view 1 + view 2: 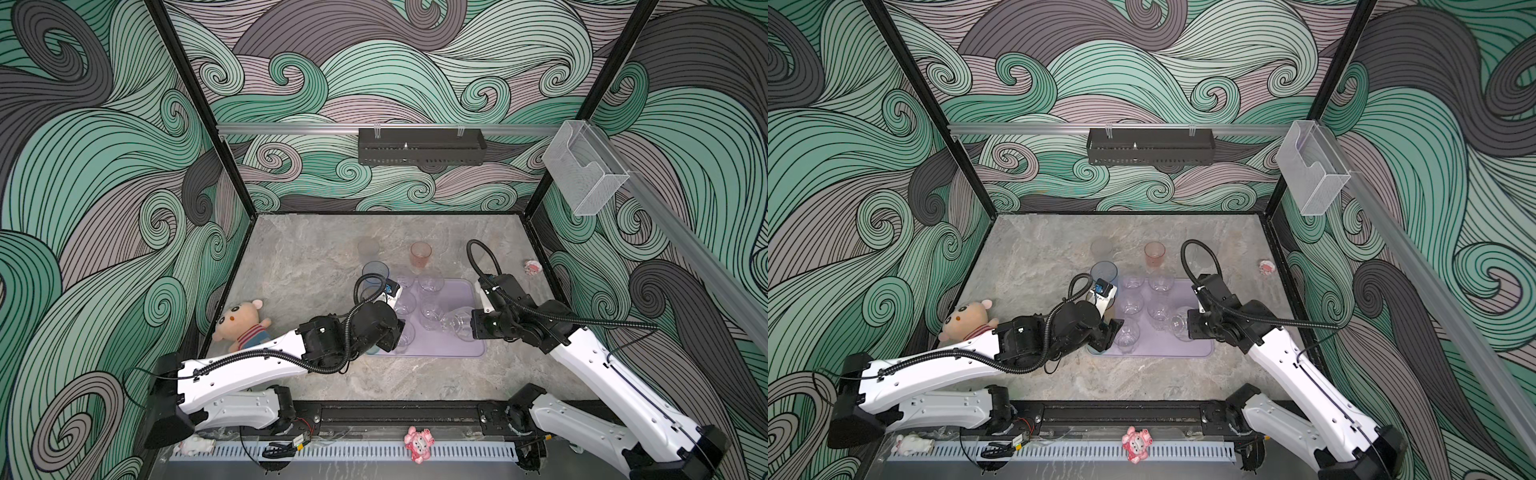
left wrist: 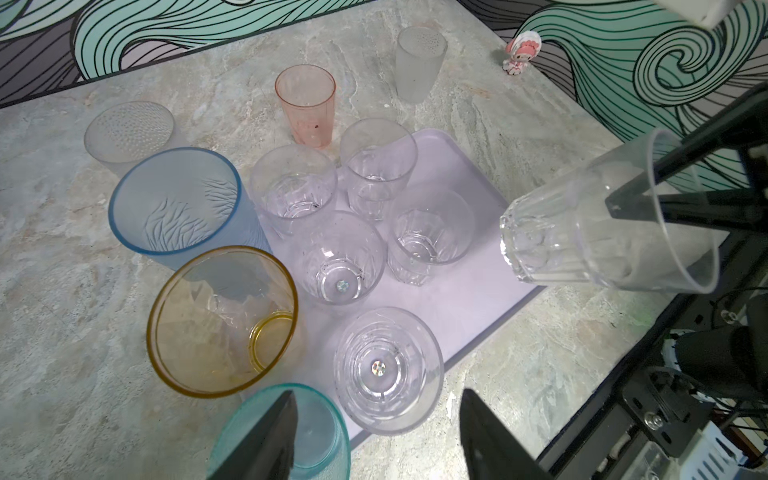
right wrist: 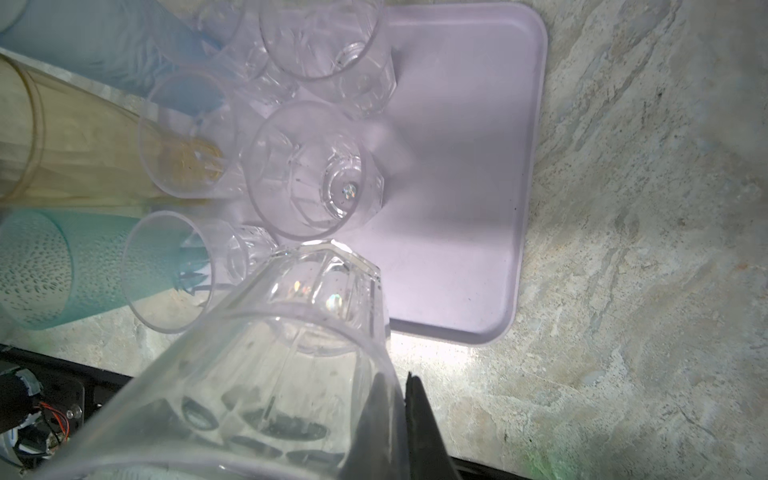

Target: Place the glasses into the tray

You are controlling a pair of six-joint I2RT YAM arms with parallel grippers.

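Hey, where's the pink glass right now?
In a top view, the pink glass stands upright on the table near the middle, just behind the tray's far edge, right of a frosted glass.

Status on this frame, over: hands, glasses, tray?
Right hand shut on tilted clear glass above tray. Left hand open, empty. Five clear glasses in tray. Pink glass on table.
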